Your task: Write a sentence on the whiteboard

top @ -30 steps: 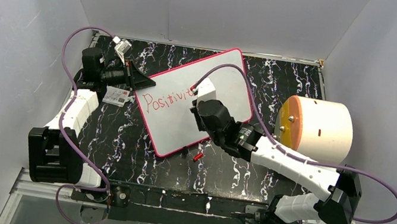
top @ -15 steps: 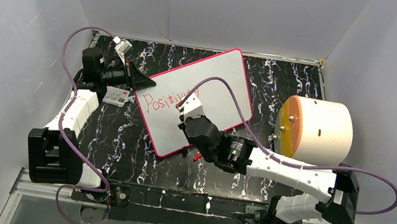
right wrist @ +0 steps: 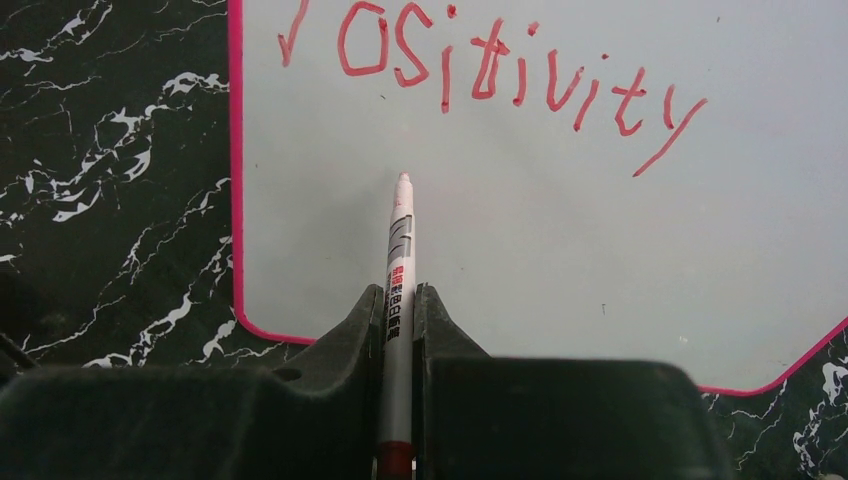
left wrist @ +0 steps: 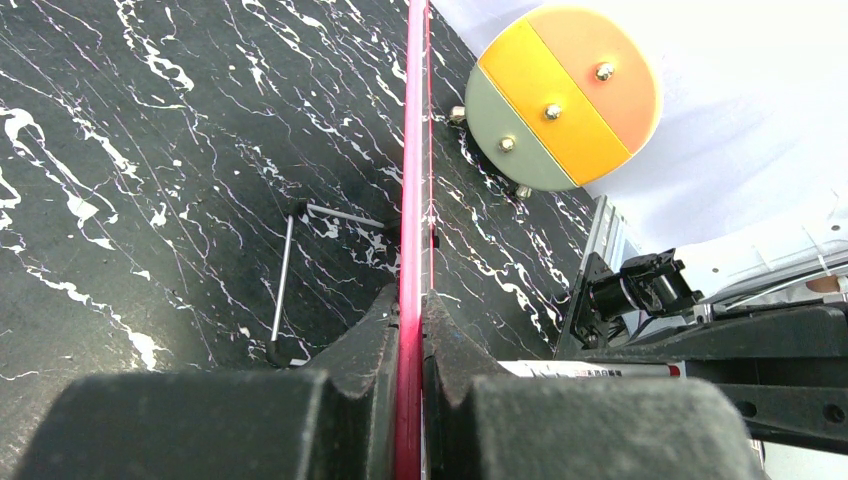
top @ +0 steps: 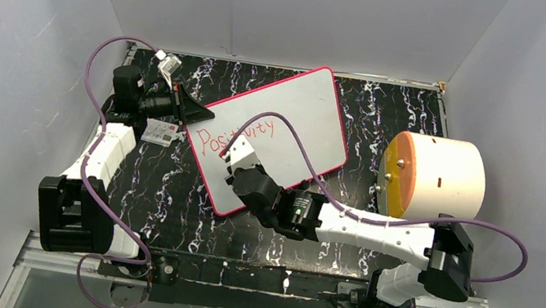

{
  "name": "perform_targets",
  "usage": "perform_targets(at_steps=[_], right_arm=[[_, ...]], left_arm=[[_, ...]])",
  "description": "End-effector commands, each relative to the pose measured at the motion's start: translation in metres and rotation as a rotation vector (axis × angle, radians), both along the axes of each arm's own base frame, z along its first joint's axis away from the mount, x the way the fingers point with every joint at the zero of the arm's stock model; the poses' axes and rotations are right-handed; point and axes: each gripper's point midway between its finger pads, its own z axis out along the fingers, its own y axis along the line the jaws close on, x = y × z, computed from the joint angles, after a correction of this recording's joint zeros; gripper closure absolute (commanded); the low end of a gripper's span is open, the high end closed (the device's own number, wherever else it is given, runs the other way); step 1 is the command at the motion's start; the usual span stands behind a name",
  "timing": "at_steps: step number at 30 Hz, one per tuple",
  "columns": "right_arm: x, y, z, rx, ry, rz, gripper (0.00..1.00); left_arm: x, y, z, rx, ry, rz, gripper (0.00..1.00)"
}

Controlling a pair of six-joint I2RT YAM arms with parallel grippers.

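Observation:
The whiteboard (top: pixel 305 114) is held tilted above the black marbled table, with the red word "Positivity" (top: pixel 244 134) written along its left part. My left gripper (top: pixel 198 111) is shut on the board's pink frame at its left corner; the left wrist view shows the frame edge (left wrist: pixel 413 150) pinched between the jaws (left wrist: pixel 411 295). My right gripper (top: pixel 239 167) is shut on a grey marker (right wrist: pixel 400 260). The marker tip points at bare board (right wrist: pixel 560 250) just below "Positivity" (right wrist: pixel 480 70), near the board's lower left corner. I cannot tell whether the tip touches the board.
A large white cylinder with an orange face (top: pixel 435 177) stands at the right; it also shows in the left wrist view (left wrist: pixel 560 95). A small white printed card (top: pixel 160 133) lies left of the board. A thin metal rod foot (left wrist: pixel 283 280) lies by the board's edge.
My right gripper has moved with the marker from the end of the word down and left to below its start. The letters "ty" are now uncovered. The left gripper has not moved.

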Motion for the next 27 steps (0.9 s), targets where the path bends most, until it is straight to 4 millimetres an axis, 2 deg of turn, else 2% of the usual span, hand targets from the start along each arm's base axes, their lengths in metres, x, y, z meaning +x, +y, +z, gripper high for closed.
perform_targets(at_steps=[1,17,27], right_arm=[[0.006,0.019,0.037,0.106,-0.048,-0.024,1.00],[0.009,0.039,0.031,0.087,-0.044,-0.021,1.00],[0.012,0.042,0.025,0.073,-0.045,-0.028,1.00]], left_arm=[[0.012,0.010,-0.028,0.080,0.028,0.085,1.00],[0.011,0.009,-0.027,0.078,0.026,0.083,1.00],[0.011,0.009,-0.027,0.075,0.028,0.078,1.00]])
